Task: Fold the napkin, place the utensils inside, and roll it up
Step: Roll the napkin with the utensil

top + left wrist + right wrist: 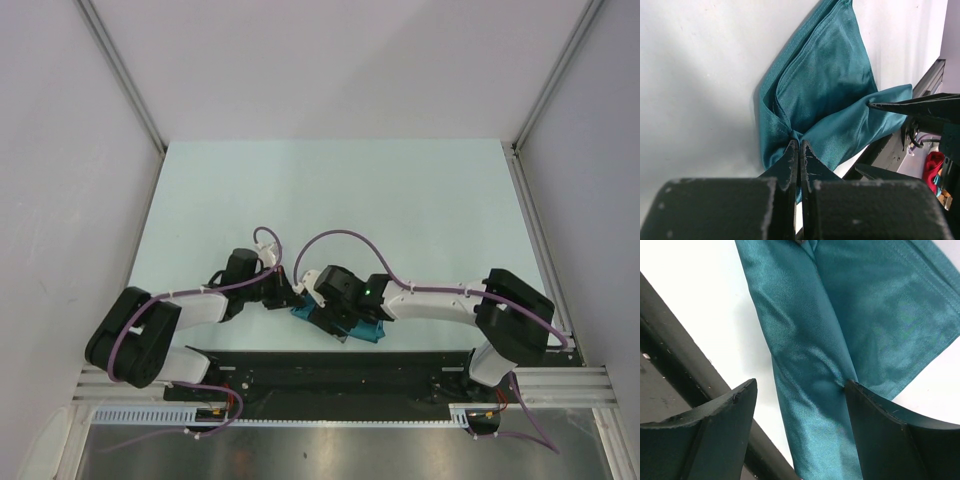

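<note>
Napkin [825, 85] pinched by clenched left end effector [798, 145]; right end effector [800, 384] spread wide above it.

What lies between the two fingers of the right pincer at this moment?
In the right wrist view, a folded band of the napkin lies between the open fingers of the right pincer, on the white table. Nothing else shows there.

Top view high, looking down, both wrist views close, sharing napkin [820, 90]
</note>
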